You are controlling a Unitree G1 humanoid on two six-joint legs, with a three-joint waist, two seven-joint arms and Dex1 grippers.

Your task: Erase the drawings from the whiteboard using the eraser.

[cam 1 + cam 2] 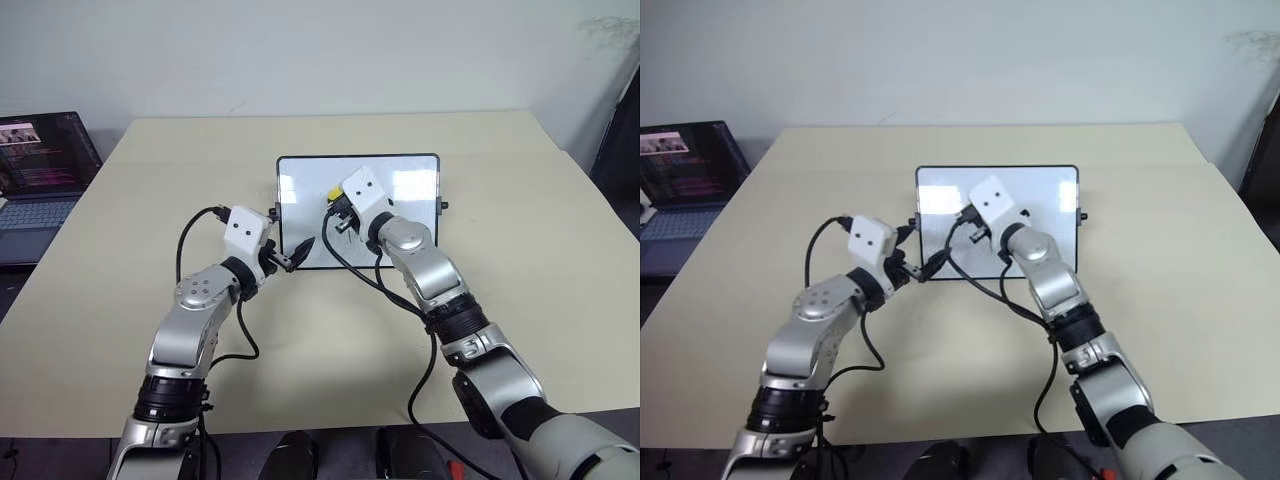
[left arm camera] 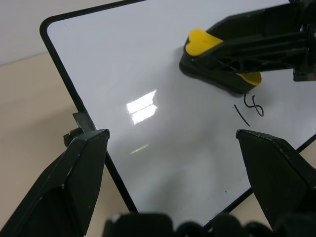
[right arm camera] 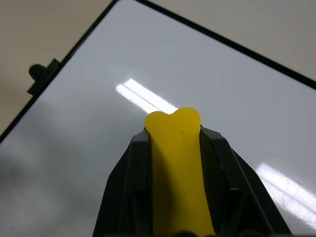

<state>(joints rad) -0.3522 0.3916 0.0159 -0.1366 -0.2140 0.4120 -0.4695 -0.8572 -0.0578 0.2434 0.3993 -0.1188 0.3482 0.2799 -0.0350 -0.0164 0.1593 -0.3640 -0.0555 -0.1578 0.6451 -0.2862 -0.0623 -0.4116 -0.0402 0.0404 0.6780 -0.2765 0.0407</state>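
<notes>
Propped up at a tilt near the middle of the beige surface (image 1: 300, 360), the whiteboard (image 1: 410, 180) is the largest thing in play: a thin, stiff, glossy panel in a narrow black frame, light by the look of it and likely to skate on the surface under a sideways rub. Its frame and the small black knob (image 2: 74, 134) at the short side look like the sensible places to steady it, since the slick white face offers no purchase. The left gripper (image 2: 173, 148) sits at the board's near left corner with its jaws spread wide, straddling the frame edge but closed on nothing.

The right gripper (image 1: 337, 203) hangs over the board's middle, jaws clamped tight on the eraser (image 3: 178, 163), a small yellow block that looks soft and slightly squashy, gripped along its long sides with the rounded tip poking out.

Smallest are the drawings (image 2: 249, 108): a thin black "18" just beside the eraser's dark underside, probably wiping off easily.
</notes>
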